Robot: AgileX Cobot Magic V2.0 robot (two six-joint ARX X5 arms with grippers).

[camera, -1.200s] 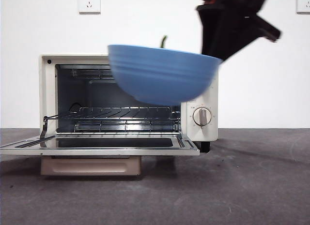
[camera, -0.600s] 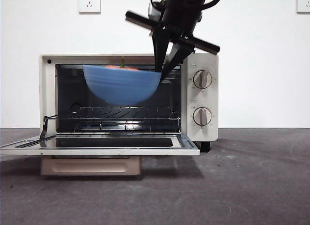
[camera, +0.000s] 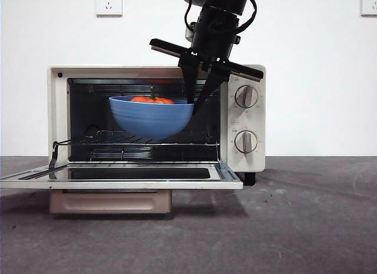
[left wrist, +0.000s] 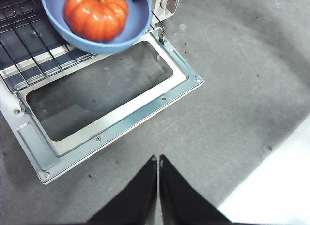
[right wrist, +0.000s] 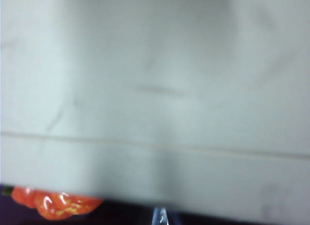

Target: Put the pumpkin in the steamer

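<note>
Presently, operator, your right gripper [camera: 194, 100] is clamped on the rim of the wide blue ribbed bowl [camera: 151, 116], jaws pinched close on that one edge; the small glossy orange ribbed pumpkin [camera: 152, 99] sits inside the bowl, which hangs in the mouth of the cream-white boxy steamer [camera: 59, 109], just above its wire rack [camera: 147, 135] and not visibly resting on it.

Risks, judged from this position: the bowl is held at a single point on its rim, so it may pivot or slip in the jaws and tip the pumpkin out; the gripper's black crossbar sits just above the steamer's top edge, and a deeper reach could strike the casing; a release before the base meets the rack could let the bowl drop and rock; the open door [left wrist: 116, 118], lying flat in front of the steamer, could be caught on withdrawal.

Your left gripper [left wrist: 158, 159] waits well in front of the steamer, jaws together, holding nothing.

Surface: dark grey matt tabletop [camera: 306, 227], lightly scuffed; behind the steamer, a plain white wall [camera: 318, 79] with a socket plate [camera: 108, 2].
</note>
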